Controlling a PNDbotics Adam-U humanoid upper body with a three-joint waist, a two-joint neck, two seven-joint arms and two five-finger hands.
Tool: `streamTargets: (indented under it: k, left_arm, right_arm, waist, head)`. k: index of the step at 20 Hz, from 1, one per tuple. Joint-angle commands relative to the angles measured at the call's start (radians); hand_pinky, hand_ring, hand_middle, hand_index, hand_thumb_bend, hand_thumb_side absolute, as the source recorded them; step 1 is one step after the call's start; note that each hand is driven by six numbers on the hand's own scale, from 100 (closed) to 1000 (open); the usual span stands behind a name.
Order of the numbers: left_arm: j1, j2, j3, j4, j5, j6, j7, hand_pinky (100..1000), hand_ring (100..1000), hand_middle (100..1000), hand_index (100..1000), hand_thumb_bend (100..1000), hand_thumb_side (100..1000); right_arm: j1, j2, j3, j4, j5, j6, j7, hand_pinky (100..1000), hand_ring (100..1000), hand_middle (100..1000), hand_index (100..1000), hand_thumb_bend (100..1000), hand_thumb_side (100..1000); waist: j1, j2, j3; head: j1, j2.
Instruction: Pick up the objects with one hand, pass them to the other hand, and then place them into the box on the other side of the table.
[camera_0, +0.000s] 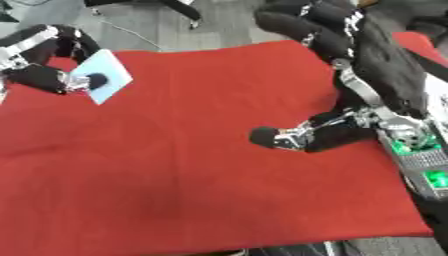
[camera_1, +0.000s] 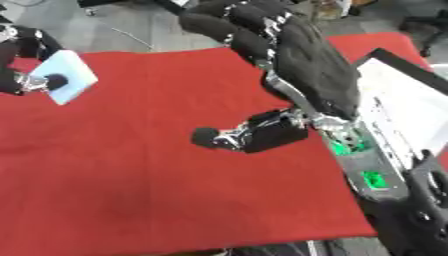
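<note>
The left hand (camera_0: 44, 70) sits at the far left edge of the worktop (camera_0: 201, 150), which is covered w/ red cloth, and it has hold of a light-blue cube-like object (camera_0: 105, 75): one dark fingertip presses on the object's front face, other fingers curled behind, so a pinch grip. The object is tilted, a thick block, roughly a cube, lower corner free and pointing toward mid-worktop. The right hand (camera_1: 249, 135) is well apart from it, near the middle-right of the cloth, low over the surface; it holds nothing, one finger sticks out leftward toward the object, though I can't tell exactly how far the rest are curled in or stretched out. Key relation: the object lies to the left of and slightly farther away than the right hand, w/ bare red cloth between. A white tray-like box (camera_1: 402, 105) w/ dark rim shows at the right edge, beyond the right arm. Judgement: handover not yet made; both hands need to close the gap, w/ the right hand closing to take the free lower edge.
</note>
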Motion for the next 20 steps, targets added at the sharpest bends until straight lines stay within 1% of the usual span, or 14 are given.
streamTargets:
  k: [1, 5, 9, 11, 13, 15, 17, 18, 19, 20]
  left_arm:
    - [-0.017, -0.009, -0.038, -0.055, 0.076, 0.052, -0.068, 594, 455, 409, 504, 163, 305]
    - [-0.036, -0.012, -0.097, -0.083, 0.129, 0.100, -0.129, 597, 458, 410, 505, 168, 310]
    - [-0.042, -0.010, -0.109, -0.093, 0.150, 0.120, -0.141, 597, 458, 410, 505, 168, 310]
    - [-0.054, -0.016, -0.120, -0.106, 0.158, 0.121, -0.149, 601, 461, 414, 509, 155, 313]
    - [-0.080, -0.021, -0.157, -0.138, 0.173, 0.137, -0.171, 601, 462, 415, 510, 154, 312]
    - [-0.099, -0.025, -0.197, -0.162, 0.190, 0.157, -0.199, 601, 463, 415, 510, 151, 311]
    - [-0.111, -0.028, -0.215, -0.178, 0.202, 0.169, -0.217, 601, 463, 416, 511, 148, 309]
    - [-0.115, -0.031, -0.219, -0.186, 0.207, 0.173, -0.222, 602, 463, 416, 511, 148, 308]
    - [-0.119, -0.033, -0.224, -0.193, 0.211, 0.178, -0.226, 601, 463, 416, 511, 147, 306]
    - [-0.122, -0.035, -0.228, -0.201, 0.212, 0.181, -0.229, 601, 464, 416, 512, 146, 305]
  right_arm:
    - [-0.029, 0.009, 0.019, -0.021, 0.013, -0.019, 0.010, 873, 889, 834, 936, 686, 420]
    - [-0.044, 0.019, 0.044, -0.021, 0.031, -0.038, 0.028, 876, 890, 837, 936, 695, 412]
    - [-0.046, 0.021, 0.049, -0.021, 0.035, -0.041, 0.033, 876, 890, 837, 936, 695, 412]
    - [-0.050, 0.024, 0.061, -0.021, 0.037, -0.047, 0.040, 872, 879, 823, 921, 675, 390]
    - [-0.047, 0.029, 0.083, -0.020, 0.041, -0.051, 0.062, 869, 876, 816, 919, 667, 385]
    - [-0.041, 0.033, 0.092, -0.013, 0.039, -0.045, 0.092, 866, 873, 812, 919, 663, 384]
    - [-0.036, 0.040, 0.096, 0.000, 0.031, -0.038, 0.121, 863, 871, 806, 917, 659, 382]
    - [-0.034, 0.044, 0.097, 0.009, 0.028, -0.035, 0.133, 859, 868, 800, 913, 682, 349]
    - [-0.032, 0.050, 0.098, 0.020, 0.024, -0.031, 0.144, 856, 866, 792, 911, 658, 382]
    - [-0.031, 0.057, 0.100, 0.035, 0.020, -0.027, 0.152, 853, 863, 786, 910, 659, 381]
  waist:
    - [0.002, -0.016, 0.004]
    - [0.008, -0.016, 0.008]
    - [0.009, -0.016, 0.009]
    - [0.012, -0.017, 0.005]
    - [0.014, -0.018, 0.007]
    - [0.014, -0.019, 0.012]
    - [0.014, -0.020, 0.015]
    - [0.015, -0.020, 0.016]
    - [0.016, -0.021, 0.017]
    - [0.017, -0.021, 0.018]
  head:
    - [-0.009, -0.003]
    - [-0.010, -0.003]
    - [-0.011, -0.003]
    - [-0.008, -0.003]
    - [-0.011, -0.003]
    - [-0.017, -0.003]
    - [-0.021, -0.003]
    - [-0.022, -0.003]
    - [-0.024, -0.003]
    - [-0.025, -0.003]
